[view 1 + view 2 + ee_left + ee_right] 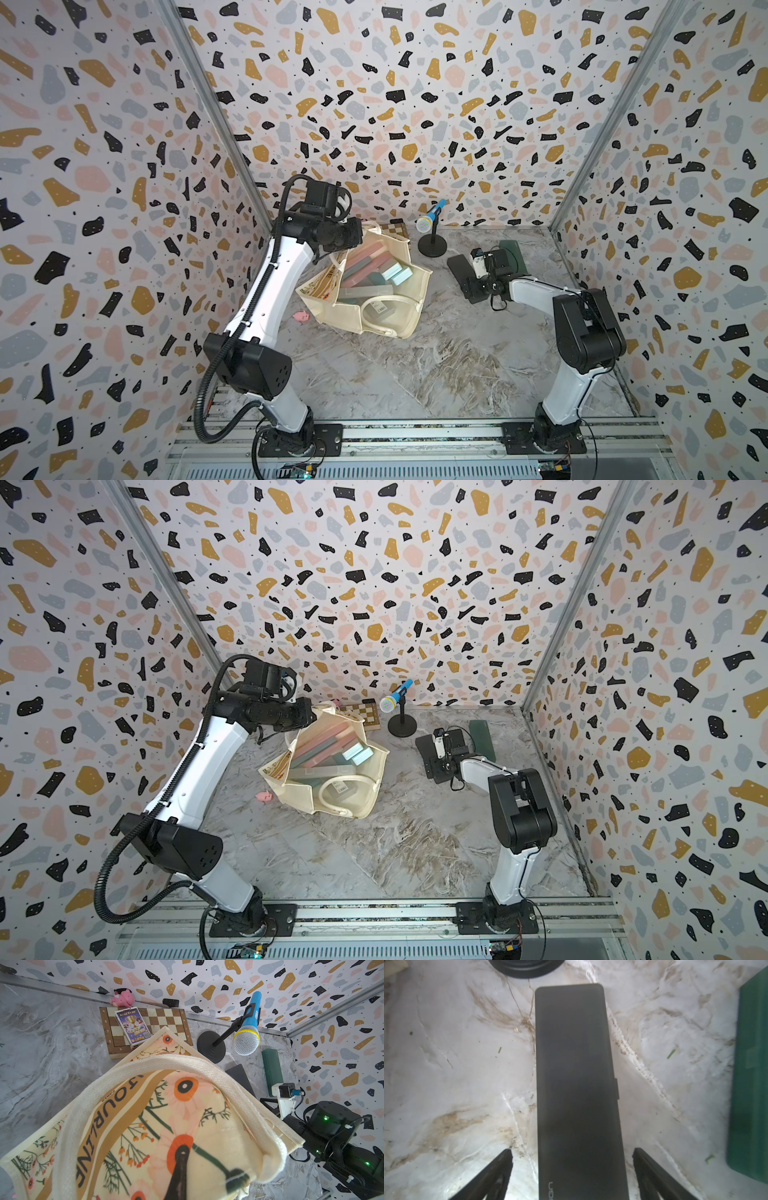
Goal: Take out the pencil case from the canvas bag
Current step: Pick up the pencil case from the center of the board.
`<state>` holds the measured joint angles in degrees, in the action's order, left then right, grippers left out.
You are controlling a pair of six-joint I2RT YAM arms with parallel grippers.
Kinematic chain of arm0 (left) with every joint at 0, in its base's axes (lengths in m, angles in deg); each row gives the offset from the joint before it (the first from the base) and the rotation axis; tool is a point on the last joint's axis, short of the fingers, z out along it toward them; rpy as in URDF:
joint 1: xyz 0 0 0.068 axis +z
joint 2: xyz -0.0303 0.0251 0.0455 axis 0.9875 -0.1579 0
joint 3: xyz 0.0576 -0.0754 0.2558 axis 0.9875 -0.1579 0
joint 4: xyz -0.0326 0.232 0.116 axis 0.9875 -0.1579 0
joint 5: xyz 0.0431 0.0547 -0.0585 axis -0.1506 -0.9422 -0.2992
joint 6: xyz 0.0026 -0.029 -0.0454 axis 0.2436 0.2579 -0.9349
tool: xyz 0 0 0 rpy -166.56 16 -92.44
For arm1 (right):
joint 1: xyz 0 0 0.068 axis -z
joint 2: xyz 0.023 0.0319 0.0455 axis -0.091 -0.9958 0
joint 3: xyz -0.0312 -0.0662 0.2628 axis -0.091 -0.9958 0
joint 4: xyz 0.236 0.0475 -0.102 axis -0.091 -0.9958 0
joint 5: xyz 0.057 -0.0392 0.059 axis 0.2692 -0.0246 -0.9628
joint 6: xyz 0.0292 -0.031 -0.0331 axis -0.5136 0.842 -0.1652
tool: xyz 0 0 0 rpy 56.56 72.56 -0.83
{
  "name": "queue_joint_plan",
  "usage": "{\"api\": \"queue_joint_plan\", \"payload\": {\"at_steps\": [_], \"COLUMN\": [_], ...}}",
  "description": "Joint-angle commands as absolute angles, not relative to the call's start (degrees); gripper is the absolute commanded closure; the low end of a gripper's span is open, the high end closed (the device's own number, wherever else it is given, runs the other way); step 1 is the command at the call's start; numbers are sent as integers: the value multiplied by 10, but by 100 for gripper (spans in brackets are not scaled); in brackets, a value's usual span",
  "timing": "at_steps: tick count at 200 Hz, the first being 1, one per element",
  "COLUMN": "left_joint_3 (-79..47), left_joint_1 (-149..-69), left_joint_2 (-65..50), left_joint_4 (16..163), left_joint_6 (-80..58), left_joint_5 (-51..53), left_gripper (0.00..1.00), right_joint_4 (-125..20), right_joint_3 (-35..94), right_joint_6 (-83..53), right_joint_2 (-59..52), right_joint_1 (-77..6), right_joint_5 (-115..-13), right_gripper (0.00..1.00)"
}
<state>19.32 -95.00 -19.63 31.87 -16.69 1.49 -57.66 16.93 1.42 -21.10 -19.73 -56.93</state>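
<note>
The cream canvas bag (399, 307) (365, 789) lies open-mouthed left of centre, with several pastel long boxes (365, 266) inside. My left gripper (208, 1161) is shut on the bag's floral side (145, 1126) near the rim and holds that side up. A flat black pencil case (459, 266) (424, 746) (577, 1084) lies on the marble table to the right of the bag. My right gripper (571, 1150) (473, 286) is open just above the case's near end. Its fingers (500, 1167) stand apart on either side of the case and do not touch it.
A dark green case (513, 253) (749, 1084) lies beside the black one. A blue microphone on a black stand (432, 216) and a chessboard (145, 1022) with a card box (133, 1026) sit at the back. A pink toy (301, 316) lies left of the bag.
</note>
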Motion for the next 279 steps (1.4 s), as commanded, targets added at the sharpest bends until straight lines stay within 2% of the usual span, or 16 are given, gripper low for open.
{"api": "queue_joint_plan", "payload": {"at_steps": [1, 140, 279], "left_joint_3": [209, 210, 204], "left_joint_1": [-944, -944, -943], "left_joint_2": [-178, -180, -178], "left_joint_4": [324, 321, 322], "left_joint_6": [-169, -167, -157], "left_joint_5": [18, 17, 19], "left_gripper": [100, 100, 100], "right_joint_4": [-604, -615, -692], "right_joint_3": [204, 226, 367], "right_joint_6": [23, 31, -16], "right_joint_2": [-220, -255, -341], "right_joint_1": [-192, -211, -161], "right_joint_5": [-598, -527, -440], "right_gripper": [9, 28, 31]}}
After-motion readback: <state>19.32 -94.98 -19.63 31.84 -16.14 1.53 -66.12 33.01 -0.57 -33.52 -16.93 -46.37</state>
